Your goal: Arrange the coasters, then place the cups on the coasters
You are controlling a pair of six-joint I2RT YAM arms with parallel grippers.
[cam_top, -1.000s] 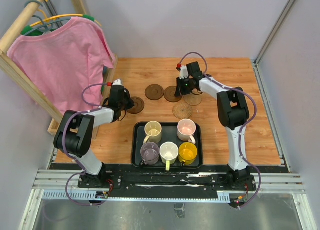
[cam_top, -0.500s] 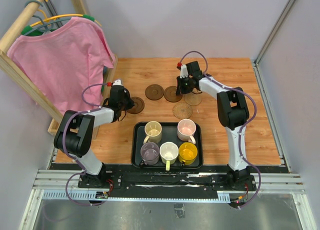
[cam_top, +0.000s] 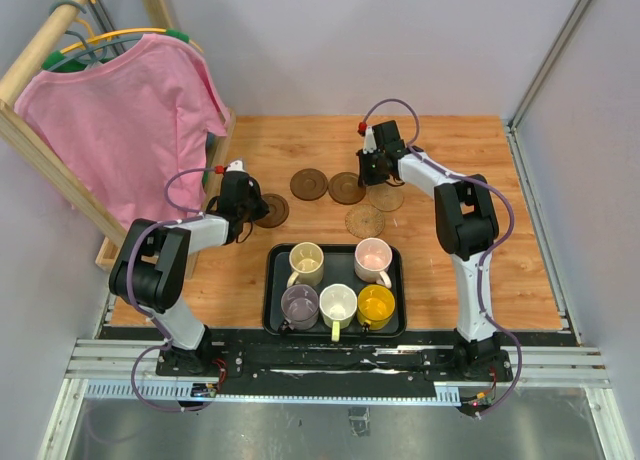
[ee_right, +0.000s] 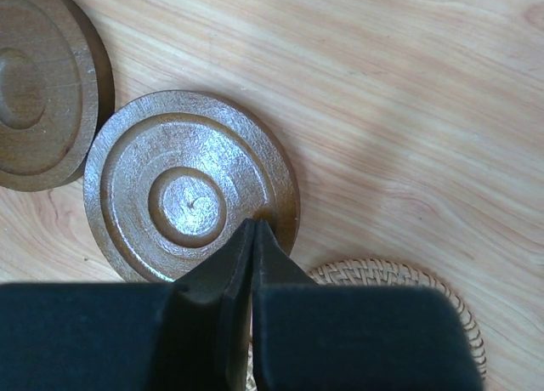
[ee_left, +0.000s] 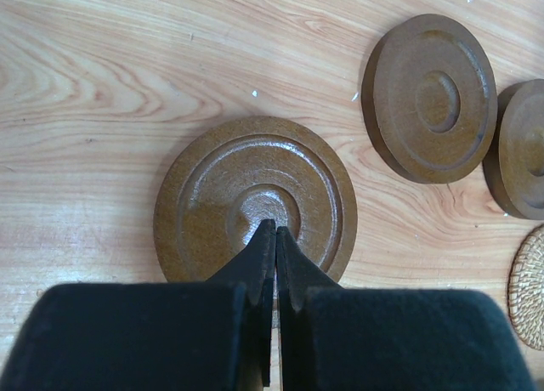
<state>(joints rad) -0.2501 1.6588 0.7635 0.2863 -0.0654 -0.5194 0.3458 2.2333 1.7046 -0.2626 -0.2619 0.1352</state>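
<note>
Top external view: your five cups (cam_top: 306,262) stand in the black tray (cam_top: 272,280) near the arm bases, with the coasters (cam_top: 309,184) spread on the tabletop (cam_top: 450,140) beyond. Left wrist view: your left claw (ee_left: 274,231) is clenched and empty, tips over a dark brown coaster (ee_left: 255,178). Right wrist view: your right claw (ee_right: 253,227) is likewise clenched, tips at the rim of a second brown coaster (ee_right: 170,178), just beside a woven coaster (ee_right: 382,276).

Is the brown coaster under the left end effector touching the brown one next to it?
Apart. The left wrist view shows bare table between that coaster and its neighbour.
</note>
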